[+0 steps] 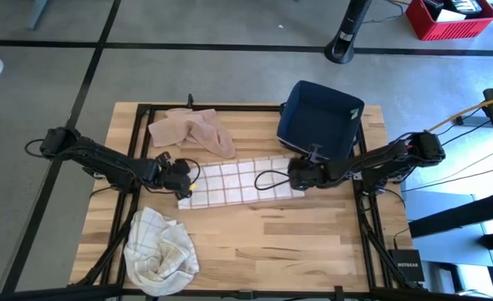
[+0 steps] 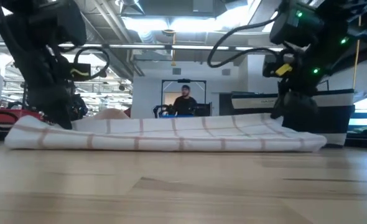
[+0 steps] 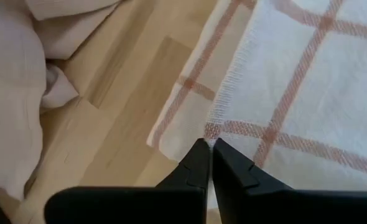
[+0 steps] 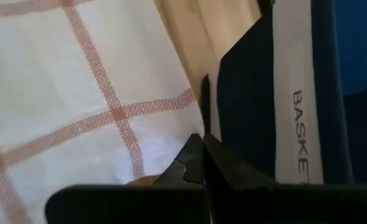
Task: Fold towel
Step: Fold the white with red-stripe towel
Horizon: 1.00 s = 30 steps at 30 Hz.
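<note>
Tabletop [image 1: 313,234]: wooden, carrying all items. Dark blue basket [image 1: 322,117] just beside and beyond right end effector, touching or nearly touching towel's edge; cannot tell which. Checked towel [image 1: 242,182]: between both end effectors, far edge raised off the table, already doubled into a long strip, two layers visible at left end in left wrist view. Judged roughly halfway: one fold made, at least one crosswise fold left. Crumpled checked cloth [image 1: 159,247] near left end effector, tan cloth [image 1: 192,130] beyond it; both unfolded. Left end effector [image 1: 182,180]: fingers closed, tips at towel's left corner hem, apparently pinching upper layer. Right end effector [image 1: 297,177]: fingers closed at towel's right edge; grip on fabric likely, not confirmed.
</note>
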Tool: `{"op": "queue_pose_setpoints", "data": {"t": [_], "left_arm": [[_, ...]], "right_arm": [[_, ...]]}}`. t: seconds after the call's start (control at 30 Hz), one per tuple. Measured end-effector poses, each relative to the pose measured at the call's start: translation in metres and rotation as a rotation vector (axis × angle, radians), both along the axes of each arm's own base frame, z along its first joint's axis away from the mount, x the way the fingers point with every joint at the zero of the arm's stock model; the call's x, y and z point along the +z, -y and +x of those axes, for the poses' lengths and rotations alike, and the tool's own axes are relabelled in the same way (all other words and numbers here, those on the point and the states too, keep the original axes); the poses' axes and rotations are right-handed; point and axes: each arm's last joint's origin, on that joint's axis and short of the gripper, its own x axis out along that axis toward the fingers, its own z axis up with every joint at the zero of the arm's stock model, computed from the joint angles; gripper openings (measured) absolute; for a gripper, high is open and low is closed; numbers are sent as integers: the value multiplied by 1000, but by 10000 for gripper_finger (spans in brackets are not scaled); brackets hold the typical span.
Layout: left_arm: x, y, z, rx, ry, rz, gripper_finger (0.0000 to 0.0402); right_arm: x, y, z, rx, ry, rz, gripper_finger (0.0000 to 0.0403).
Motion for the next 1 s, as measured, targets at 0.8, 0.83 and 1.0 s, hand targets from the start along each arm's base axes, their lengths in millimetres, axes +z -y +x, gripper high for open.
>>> {"op": "queue_pose_setpoints", "data": {"t": [0.8, 0.83, 1.0], "left_arm": [[21, 18, 36, -256, 214, -256, 145], [14, 20, 35, -266, 183, -252, 142], [-14, 23, 27, -269, 34, -301, 133]], "right_arm": [[16, -15, 28, 167, 63, 495, 197], [10, -17, 29, 192, 79, 498, 197], [-19, -14, 22, 189, 36, 474, 197]]}}
